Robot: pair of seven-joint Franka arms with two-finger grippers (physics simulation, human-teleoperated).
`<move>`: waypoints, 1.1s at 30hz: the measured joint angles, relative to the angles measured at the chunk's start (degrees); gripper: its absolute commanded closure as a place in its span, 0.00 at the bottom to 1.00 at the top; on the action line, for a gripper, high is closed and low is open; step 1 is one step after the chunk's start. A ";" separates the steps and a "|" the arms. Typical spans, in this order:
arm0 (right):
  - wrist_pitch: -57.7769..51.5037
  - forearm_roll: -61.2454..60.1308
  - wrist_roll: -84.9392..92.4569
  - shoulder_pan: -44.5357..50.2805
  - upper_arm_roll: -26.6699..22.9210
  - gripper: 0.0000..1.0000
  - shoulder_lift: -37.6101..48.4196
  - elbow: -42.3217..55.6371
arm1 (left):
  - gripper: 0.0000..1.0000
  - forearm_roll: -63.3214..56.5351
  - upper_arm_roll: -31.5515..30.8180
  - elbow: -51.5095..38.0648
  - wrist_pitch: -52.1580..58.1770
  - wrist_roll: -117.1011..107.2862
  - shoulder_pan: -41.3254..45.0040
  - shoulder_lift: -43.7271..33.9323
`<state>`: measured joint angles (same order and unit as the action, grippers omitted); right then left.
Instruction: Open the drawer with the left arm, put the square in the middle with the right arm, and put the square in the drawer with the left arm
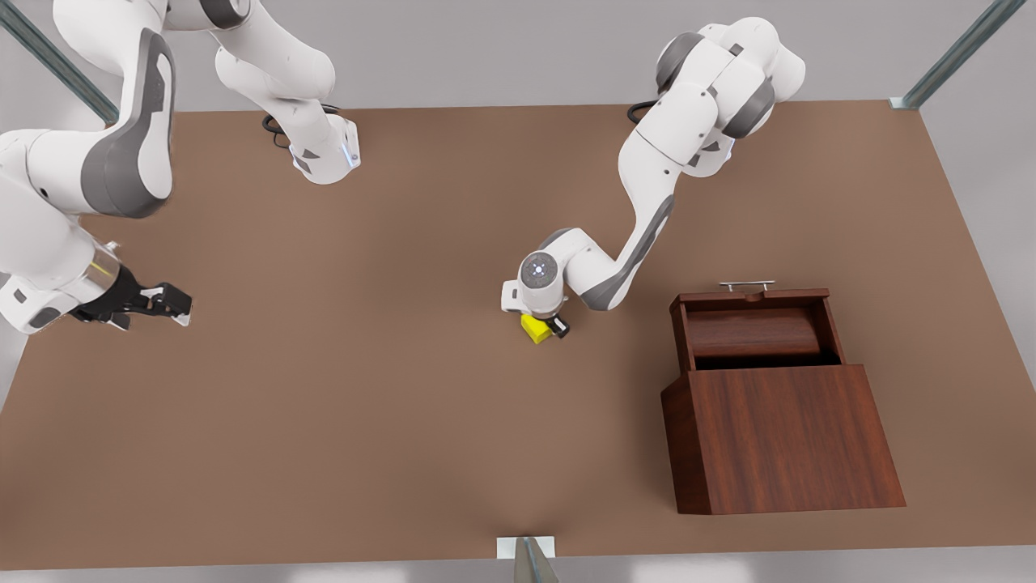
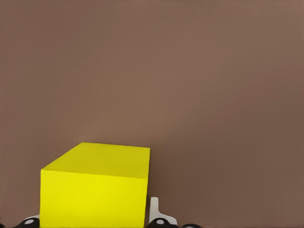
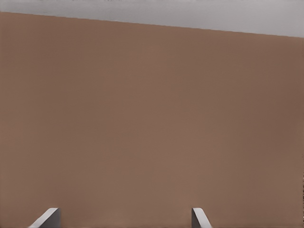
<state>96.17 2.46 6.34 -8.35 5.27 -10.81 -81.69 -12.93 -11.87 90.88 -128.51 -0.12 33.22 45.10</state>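
Observation:
The yellow square (image 1: 533,328) rests on the brown tabletop near the middle (image 1: 453,348). My left gripper (image 1: 544,327) reaches down over the square, its fingers pressed to the square's sides. In the left wrist view the square (image 2: 95,190) sits low, with one white fingertip (image 2: 155,209) tight against its side. On the front view's right, the drawer (image 1: 753,332) stands pulled out of the wooden cabinet (image 1: 777,437), its silver handle (image 1: 746,284) on the far side. My right gripper (image 1: 166,306) waits open above the table at the front view's left, nothing between its fingertips (image 3: 199,217).
The cabinet's flat top takes up the near right of the table. Both arm bases (image 1: 328,158) stand along the far edge. A metal post (image 1: 530,559) rises at the middle of the near edge. Bare tabletop lies between the two grippers.

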 measured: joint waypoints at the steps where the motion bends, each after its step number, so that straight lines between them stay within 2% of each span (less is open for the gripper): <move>1: -0.02 0.00 0.03 -0.01 -0.01 0.00 0.00 0.04 | 0.33 -0.05 -0.02 -0.08 0.05 0.01 0.01 -0.15; 6: 0.07 0.00 0.08 0.20 0.00 0.00 -0.08 0.04 | 0.32 -0.12 -0.08 -1.76 1.18 -0.02 0.00 -1.22; 8: 0.20 0.00 0.08 0.16 0.00 0.00 -0.09 0.04 | 0.32 -0.03 -0.09 -4.53 5.01 -0.22 -0.05 -2.04; 10: 0.33 0.00 -0.01 0.18 0.00 0.00 -0.09 0.04 | 0.31 0.24 0.13 -5.09 7.64 -1.15 -0.17 -5.47; 14: 0.51 -0.05 -0.01 0.26 0.00 0.00 -0.35 0.04 | 0.31 2.18 1.85 -7.74 21.64 -0.48 -0.79 -14.14; 16: 0.51 -0.02 -0.01 0.26 0.00 0.00 -0.35 0.04 | 0.31 3.96 4.84 -7.74 25.72 0.68 -1.02 -18.17; 19: 0.51 -0.03 -0.01 0.26 0.00 0.00 -0.35 0.04 | 0.31 7.37 12.50 -7.61 31.50 12.99 -0.85 -21.81; 25: 0.54 -0.09 -0.01 0.27 0.00 0.00 -0.45 0.04 | 0.31 12.49 30.42 -6.96 35.40 38.57 -1.14 -22.90; 28: 0.59 -0.09 -0.01 0.26 0.00 0.00 -0.53 0.04 | 0.31 13.25 31.82 -6.86 35.39 44.79 -4.65 -21.53; 30: 0.59 -0.09 0.00 0.26 0.00 0.00 -0.52 0.04 | 0.00 13.54 31.86 -6.86 35.50 45.99 -5.71 -20.34; 33: 0.59 -0.09 -0.01 0.26 0.00 0.00 -0.53 0.04 | 0.00 13.89 32.35 -6.86 36.30 45.95 -5.71 -19.43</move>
<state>96.77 2.37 6.33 -8.09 5.27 -11.34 -81.65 0.96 20.47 84.02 -92.21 45.83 27.51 25.67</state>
